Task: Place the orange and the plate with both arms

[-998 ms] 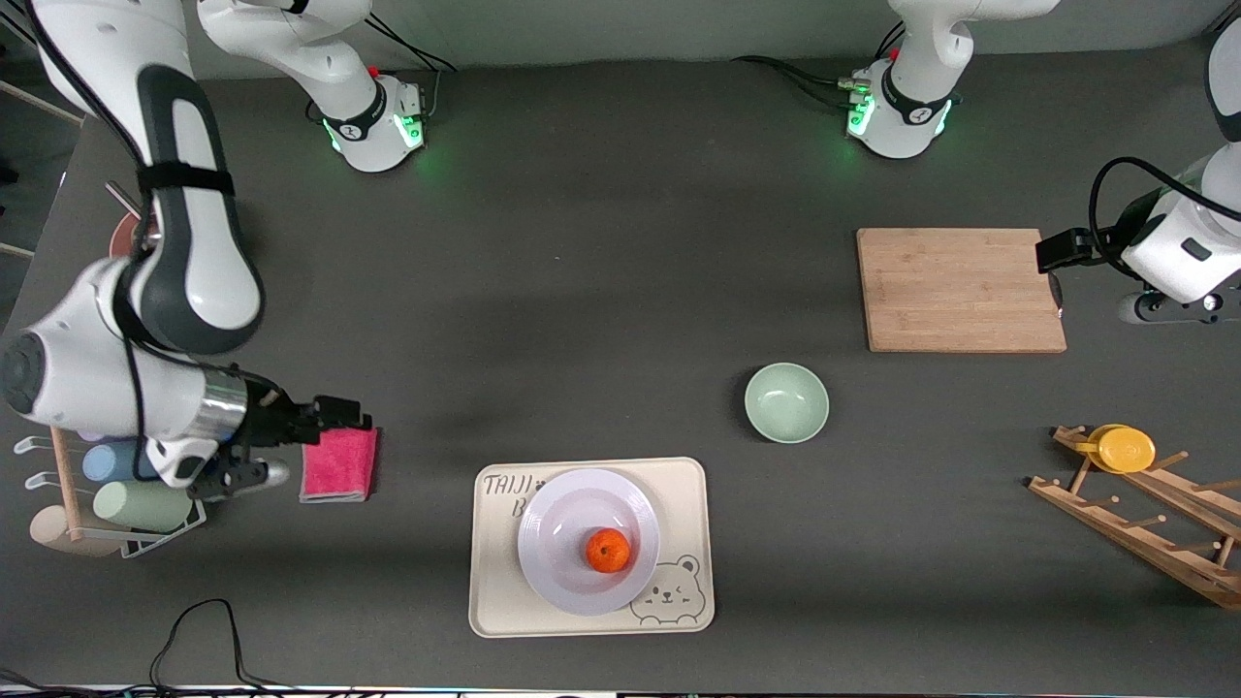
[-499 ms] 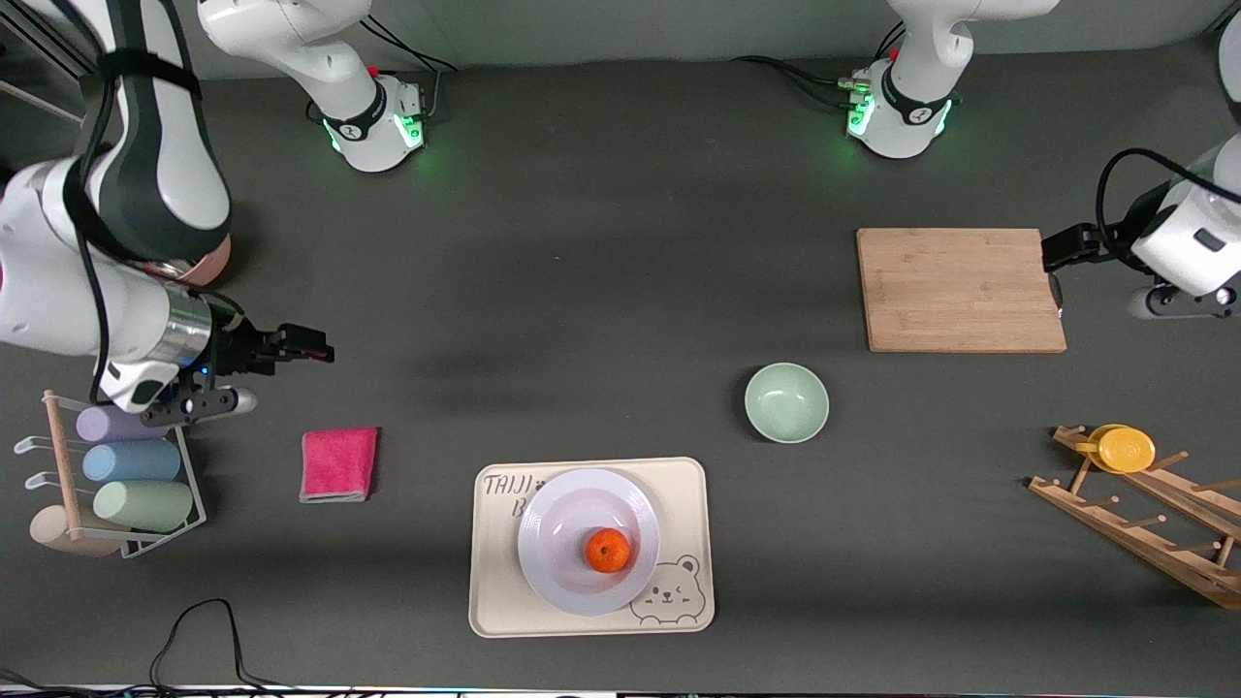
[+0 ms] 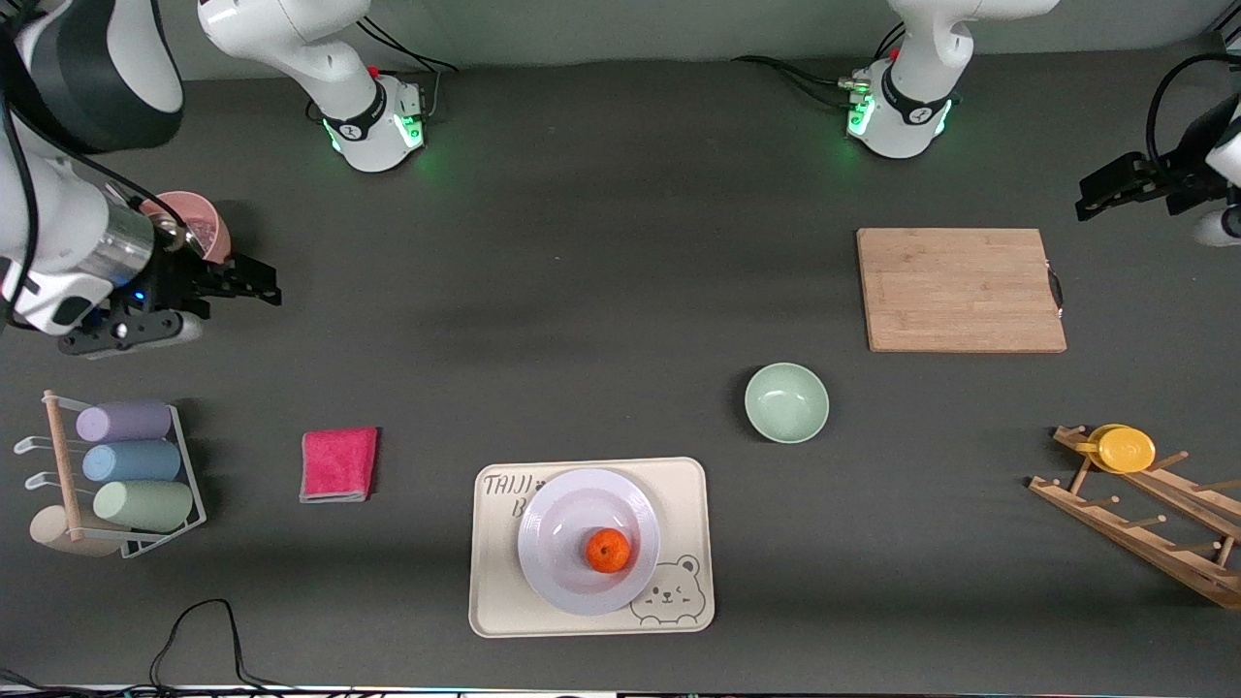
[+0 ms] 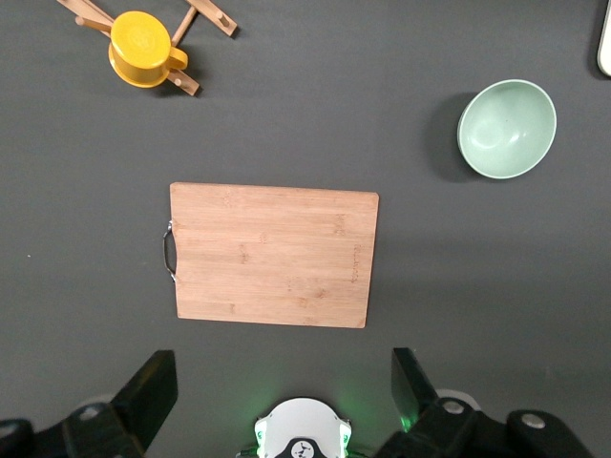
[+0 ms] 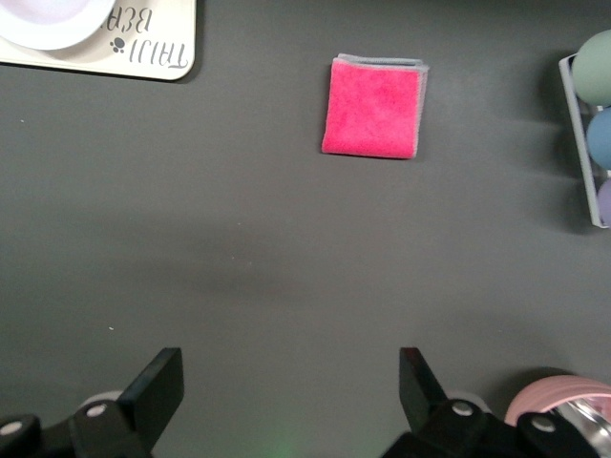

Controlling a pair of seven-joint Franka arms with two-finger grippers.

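Observation:
The orange (image 3: pixel 608 550) sits on the pale lavender plate (image 3: pixel 562 528), off centre toward the bear drawing. The plate rests on the beige bear tray (image 3: pixel 679 485), near the front camera. A slice of the plate (image 5: pixel 48 14) and tray (image 5: pixel 143 48) shows in the right wrist view. My right gripper (image 3: pixel 254 284) is open and empty, up in the air at the right arm's end, beside a pink bowl. My left gripper (image 3: pixel 1105 191) is open and empty, in the air at the left arm's end, past the cutting board's handle end. Both are well away from the plate.
A pale green bowl (image 3: pixel 786 402), a wooden cutting board (image 3: pixel 960 289), a wooden rack (image 3: pixel 1144 523) with a yellow cup (image 3: pixel 1123 449), a pink cloth (image 3: pixel 338 463), a cup rack (image 3: pixel 116 475), a pink bowl (image 3: pixel 194 223). Another arm's base (image 4: pixel 301 434) shows in the left wrist view.
Both arms have drawn back toward their bases and risen, the right gripper leaving the pink cloth, the left leaving the cutting board's edge. Orange, plate and tray have not moved.

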